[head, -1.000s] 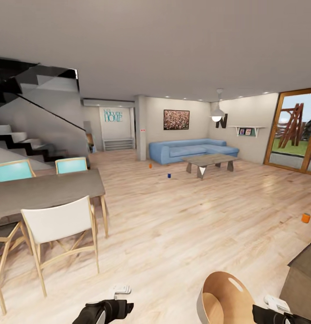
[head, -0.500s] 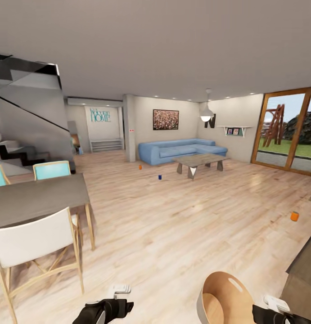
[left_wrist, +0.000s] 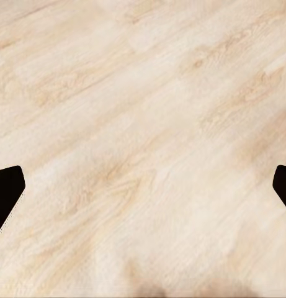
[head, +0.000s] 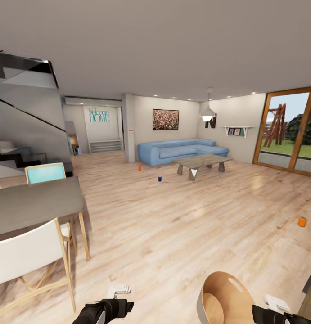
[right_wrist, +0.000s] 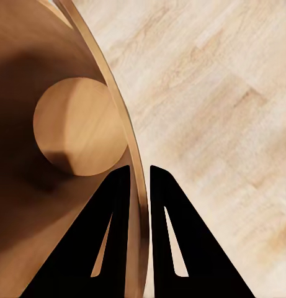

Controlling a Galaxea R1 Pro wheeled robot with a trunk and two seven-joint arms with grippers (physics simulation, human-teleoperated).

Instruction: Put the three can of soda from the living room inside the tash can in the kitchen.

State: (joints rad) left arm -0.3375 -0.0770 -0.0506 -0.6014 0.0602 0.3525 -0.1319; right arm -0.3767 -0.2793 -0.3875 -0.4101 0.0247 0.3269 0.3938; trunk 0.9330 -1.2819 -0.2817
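Right gripper (right_wrist: 140, 177) pinches the trash can (head: 225, 297) rim, cut off at 5 o'clock; left gripper (left_wrist: 143, 186) spread; wall sign (head: 100, 115) reads "Welcome HOME".

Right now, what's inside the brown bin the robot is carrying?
The trash can looks empty: only its bare round bottom shows, no soda cans. The right pincer pinches its wall. Part of the inside lies in shadow.

Glossy copper-brown bin (head: 225, 299), smooth thin walls; pale wood-plank floor (head: 182, 225), slight sheen; blue cloth sofa (head: 180, 150); matt grey tabletop (head: 33, 204).
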